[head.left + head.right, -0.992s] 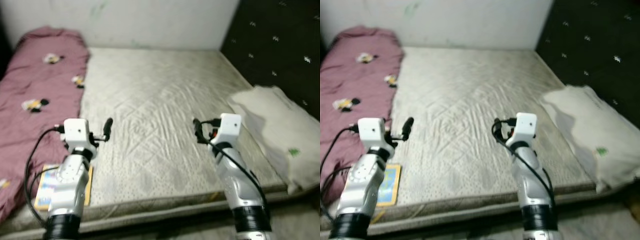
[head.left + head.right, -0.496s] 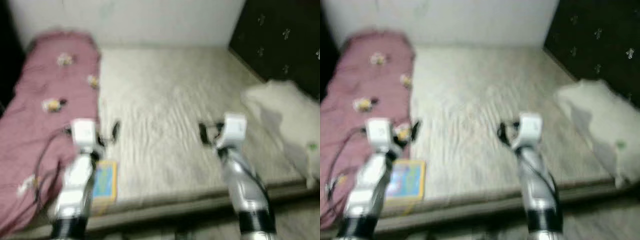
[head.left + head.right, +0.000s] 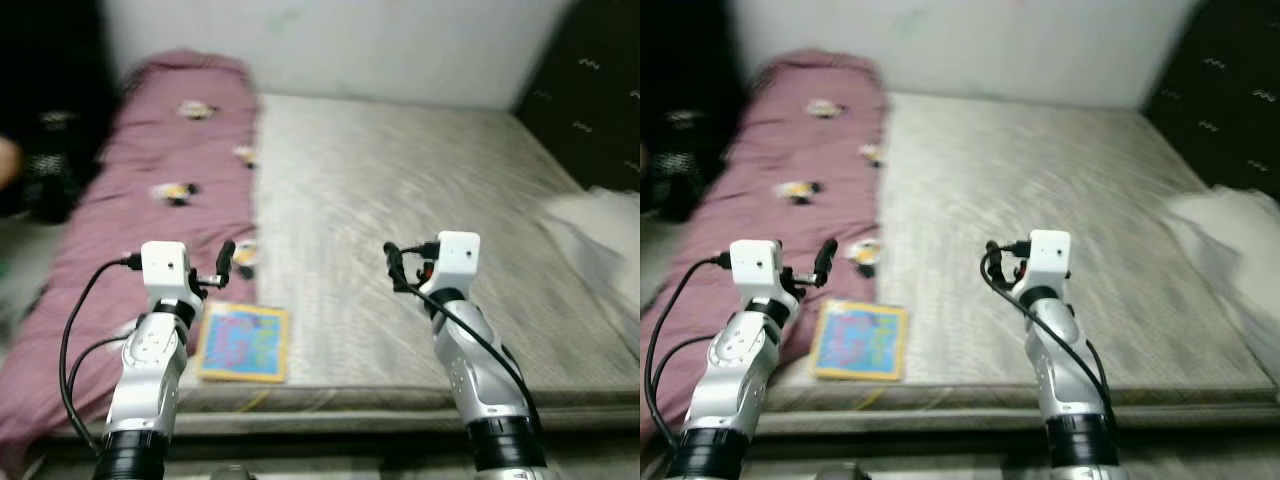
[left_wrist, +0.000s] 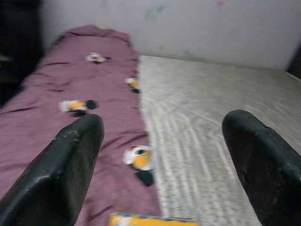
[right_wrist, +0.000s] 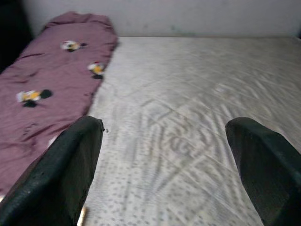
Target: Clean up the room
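A colourful picture book (image 3: 243, 344) lies flat on the pale mattress (image 3: 400, 180), near its front edge and beside a maroon blanket (image 3: 170, 190) printed with small penguins. My left gripper (image 3: 222, 262) is held up open well above the level of the book, with nothing between its fingers (image 4: 70, 165). The book's yellow edge (image 4: 150, 220) shows below that gripper in the left wrist view. My right gripper (image 3: 392, 262) is also open and empty, raised near the front edge of the mattress (image 5: 188, 117).
A white pillow (image 3: 600, 230) rests at the right edge of the bed against a dark patterned headboard (image 3: 590, 80). A white wall (image 3: 350, 40) runs behind the bed. Dark furniture (image 3: 50, 110) stands to the left of the blanket.
The camera has swung left: the blanket and book now sit nearer the centre and the pillow has slid to the right edge. Both arms keep the same raised pose.
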Controlling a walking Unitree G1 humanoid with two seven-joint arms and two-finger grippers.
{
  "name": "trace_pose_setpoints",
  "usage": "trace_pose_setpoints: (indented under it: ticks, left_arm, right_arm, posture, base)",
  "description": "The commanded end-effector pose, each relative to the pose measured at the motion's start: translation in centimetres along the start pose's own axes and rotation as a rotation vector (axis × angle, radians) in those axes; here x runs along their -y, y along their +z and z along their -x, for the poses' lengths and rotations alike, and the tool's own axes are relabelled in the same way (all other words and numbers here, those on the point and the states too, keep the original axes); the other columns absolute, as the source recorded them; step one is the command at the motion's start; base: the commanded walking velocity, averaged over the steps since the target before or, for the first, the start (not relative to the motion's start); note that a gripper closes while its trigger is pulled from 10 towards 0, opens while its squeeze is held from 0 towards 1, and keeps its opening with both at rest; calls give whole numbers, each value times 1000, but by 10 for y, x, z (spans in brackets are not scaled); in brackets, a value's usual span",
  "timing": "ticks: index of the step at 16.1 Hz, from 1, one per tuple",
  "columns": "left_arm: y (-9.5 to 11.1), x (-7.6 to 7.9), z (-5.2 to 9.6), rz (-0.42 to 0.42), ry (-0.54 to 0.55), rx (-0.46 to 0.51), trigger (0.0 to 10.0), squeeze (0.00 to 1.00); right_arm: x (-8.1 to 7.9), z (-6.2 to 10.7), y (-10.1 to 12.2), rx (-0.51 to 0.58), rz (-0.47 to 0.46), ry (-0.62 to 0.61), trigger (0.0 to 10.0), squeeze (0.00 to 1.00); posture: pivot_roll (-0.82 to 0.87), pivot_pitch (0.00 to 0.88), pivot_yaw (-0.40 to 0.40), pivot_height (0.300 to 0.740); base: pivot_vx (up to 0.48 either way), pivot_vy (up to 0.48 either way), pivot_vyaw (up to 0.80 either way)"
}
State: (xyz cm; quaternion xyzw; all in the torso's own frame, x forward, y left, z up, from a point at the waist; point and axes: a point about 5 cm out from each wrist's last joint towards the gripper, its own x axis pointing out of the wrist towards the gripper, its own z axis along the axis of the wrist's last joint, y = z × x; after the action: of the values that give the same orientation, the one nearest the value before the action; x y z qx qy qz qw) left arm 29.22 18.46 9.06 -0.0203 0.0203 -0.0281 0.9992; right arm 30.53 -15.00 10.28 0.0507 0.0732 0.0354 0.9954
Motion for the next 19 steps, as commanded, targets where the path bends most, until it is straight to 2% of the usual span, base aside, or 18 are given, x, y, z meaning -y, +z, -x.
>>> trace_pose_setpoints:
  ticks: [1, 7, 14, 16, 19]
  left_arm:
    - [2, -5, -2, -10, 9, 2, 10000, 0]
    - [3, -5, -2, -19, 16, 12, 10000, 0]
    - [16, -16, -1, -38, 86, 55, 10000, 0]
    - [14, -17, 1, -29, 90, 49, 10000, 0]
    - [15, -17, 8, 11, 59, 25, 10000, 0]
  right_arm:
    - [2, -1, 3, 11, -6, -19, 10000, 0]
    - [3, -2, 4, 14, -1, -26, 10000, 0]
    - [4, -7, 9, 27, 9, -27, 10000, 0]
    - [4, -8, 10, 32, 6, -31, 10000, 0]
    - [-3, -1, 8, 41, -24, -36, 10000, 0]
  posture:
    - [-11, 0, -83, 740]
    - [-14, 0, -81, 740]
    - [10, 0, -83, 740]
    - [2, 0, -76, 740]
    - [2, 0, -65, 740]
  base:
    - [0, 480, 0]
    - [0, 455, 0]
    - [0, 0, 0]
    - [0, 0, 0]
    - [0, 0, 0]
